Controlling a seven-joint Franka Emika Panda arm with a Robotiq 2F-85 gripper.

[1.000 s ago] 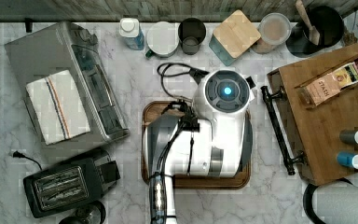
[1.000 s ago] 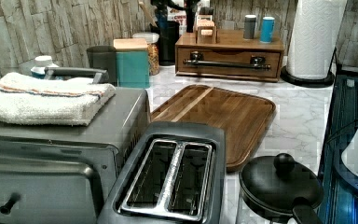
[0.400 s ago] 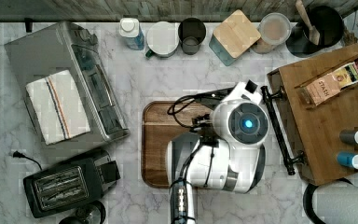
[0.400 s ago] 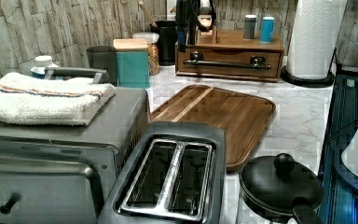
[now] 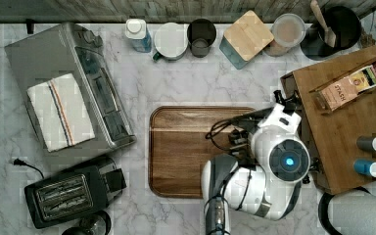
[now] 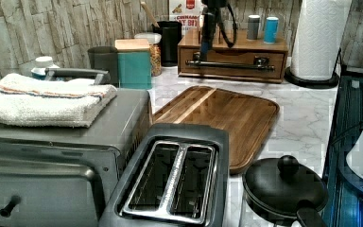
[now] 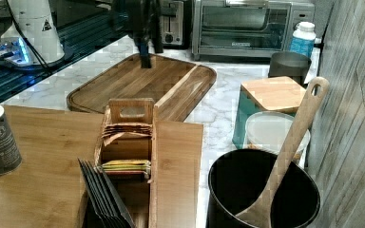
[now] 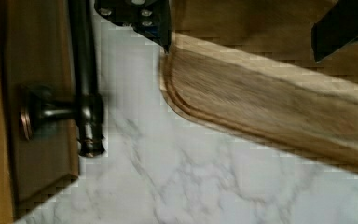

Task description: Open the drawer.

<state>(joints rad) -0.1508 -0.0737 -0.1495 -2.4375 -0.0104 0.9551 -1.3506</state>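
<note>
The wooden tray board [image 6: 220, 118] is lying on the marble tabletop [image 5: 200, 88] near the drawer [image 6: 231, 60]. The drawer is sitting closed, its black bar handle [image 6: 229, 65] running along the front. The end effector [image 6: 207, 45] is hanging at that handle; it is open and holding nothing.

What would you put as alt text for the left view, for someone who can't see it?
A robot gripper hangs in front of a closed wooden drawer, near one end of its black bar handle, at the back of a marble counter. Nearer the camera lie a wooden tray board, a toaster and a toaster oven.

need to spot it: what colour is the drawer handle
Black, on the light-brown drawer; handle shows best in the left view.
</note>
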